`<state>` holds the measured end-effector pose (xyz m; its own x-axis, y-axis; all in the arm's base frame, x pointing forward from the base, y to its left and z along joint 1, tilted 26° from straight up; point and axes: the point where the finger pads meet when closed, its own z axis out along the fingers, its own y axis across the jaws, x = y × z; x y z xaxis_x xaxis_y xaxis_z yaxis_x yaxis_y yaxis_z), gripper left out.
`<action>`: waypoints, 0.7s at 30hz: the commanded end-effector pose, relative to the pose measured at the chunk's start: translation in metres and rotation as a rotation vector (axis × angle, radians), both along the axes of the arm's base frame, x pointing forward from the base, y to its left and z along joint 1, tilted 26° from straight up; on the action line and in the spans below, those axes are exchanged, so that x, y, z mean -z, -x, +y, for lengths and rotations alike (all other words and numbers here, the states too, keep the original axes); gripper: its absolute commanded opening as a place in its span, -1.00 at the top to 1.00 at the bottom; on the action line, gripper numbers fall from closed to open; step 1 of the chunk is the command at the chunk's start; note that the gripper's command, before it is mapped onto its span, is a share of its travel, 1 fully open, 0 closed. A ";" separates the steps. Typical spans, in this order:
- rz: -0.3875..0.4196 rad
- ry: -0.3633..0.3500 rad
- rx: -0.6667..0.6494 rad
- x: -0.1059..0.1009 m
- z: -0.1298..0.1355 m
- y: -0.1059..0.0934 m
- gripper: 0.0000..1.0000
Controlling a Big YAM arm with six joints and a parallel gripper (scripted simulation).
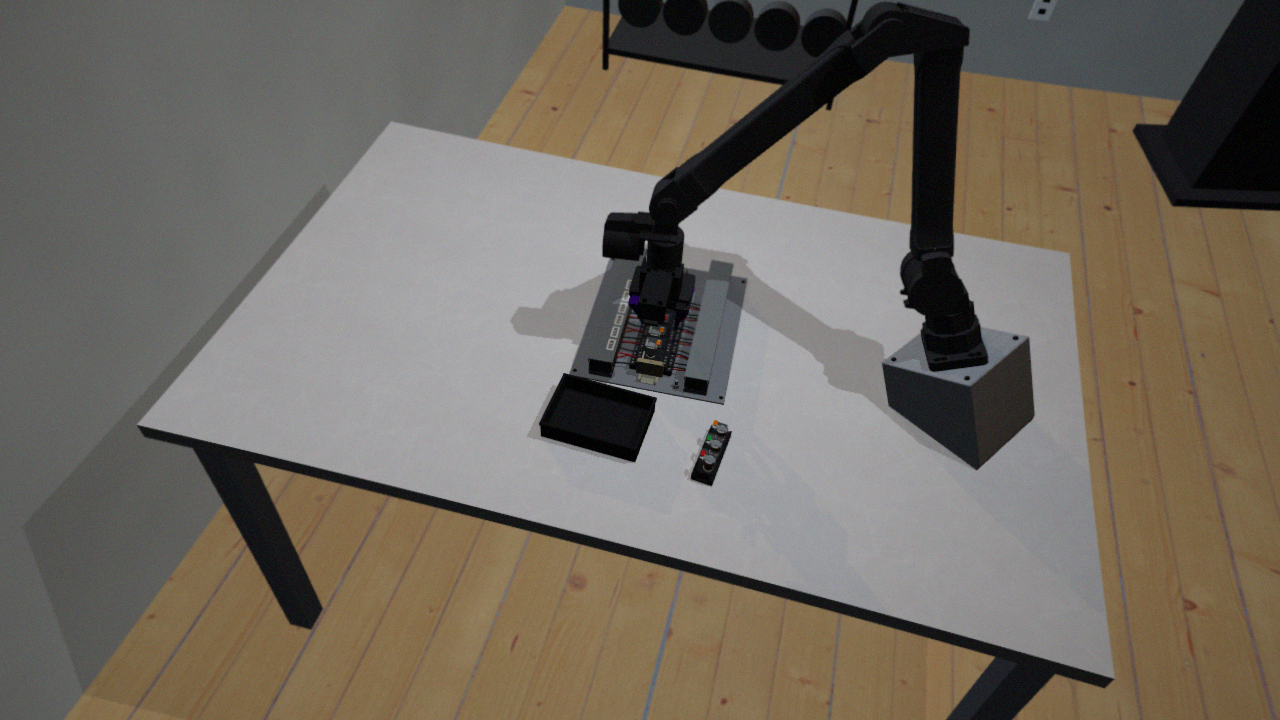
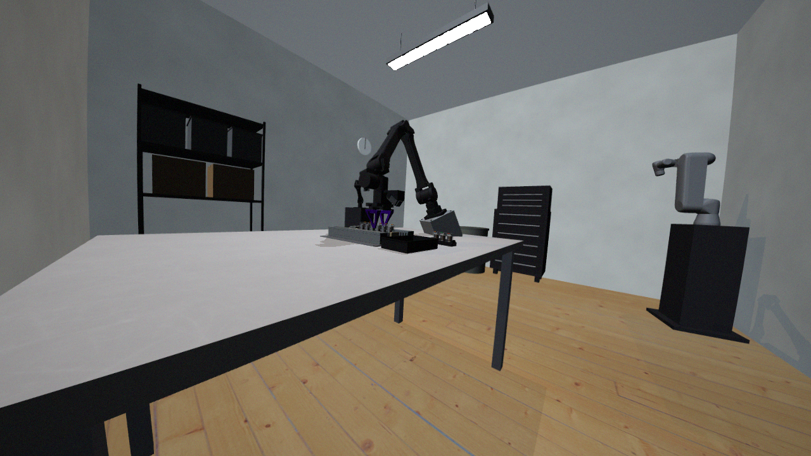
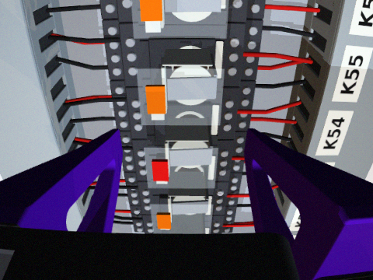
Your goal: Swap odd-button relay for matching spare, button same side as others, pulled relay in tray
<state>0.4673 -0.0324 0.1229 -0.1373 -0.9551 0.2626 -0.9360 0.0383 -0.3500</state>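
Note:
My gripper (image 2: 378,226) (image 3: 183,141) is open and empty, pointing down over the relay row. Its purple fingertips stand on either side of the row, close to the relay tops. The relay with the red button (image 3: 160,170) sits in the row in the wrist view, between relays with orange buttons (image 3: 155,99) (image 3: 164,221); all these buttons are on the same side. In the top view the gripper hides part of the row. The spare relays with orange (image 1: 720,428), green (image 1: 715,443) and red (image 1: 708,462) buttons stand in a black holder (image 1: 703,478). The black tray (image 1: 590,441) (image 2: 403,245) is empty.
Grey wire ducts (image 1: 709,331) (image 3: 47,117) flank the row on the grey panel (image 1: 735,308), with red and black wires between. Labels K55 (image 3: 353,74) and K54 (image 3: 335,133) stand beside it. The tray and the holder lie off the panel's front end.

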 end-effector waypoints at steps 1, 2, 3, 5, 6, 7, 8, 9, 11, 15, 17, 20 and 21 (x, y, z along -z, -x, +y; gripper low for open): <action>-0.010 0.000 -0.005 0.001 -0.005 -0.005 -0.17; -0.009 0.000 -0.005 0.002 -0.005 -0.005 -0.17; -0.008 0.000 -0.005 0.003 -0.006 -0.005 -0.17; -0.007 0.001 -0.005 0.005 -0.006 -0.006 -0.17; -0.008 0.001 -0.005 0.005 -0.006 -0.006 -0.17; -0.008 0.001 -0.005 0.006 -0.007 -0.007 -0.17; -0.009 0.001 -0.005 0.006 -0.007 -0.007 -0.17; -0.009 0.001 -0.005 0.006 -0.007 -0.007 -0.17; -0.009 0.001 -0.005 0.007 -0.007 -0.008 -0.17; -0.009 0.001 -0.005 0.007 -0.007 -0.007 -0.17; -0.009 0.001 -0.005 0.007 -0.007 -0.007 -0.17; -0.010 0.001 -0.005 0.006 -0.007 -0.007 -0.17; -0.010 0.001 -0.005 0.006 -0.007 -0.006 -0.17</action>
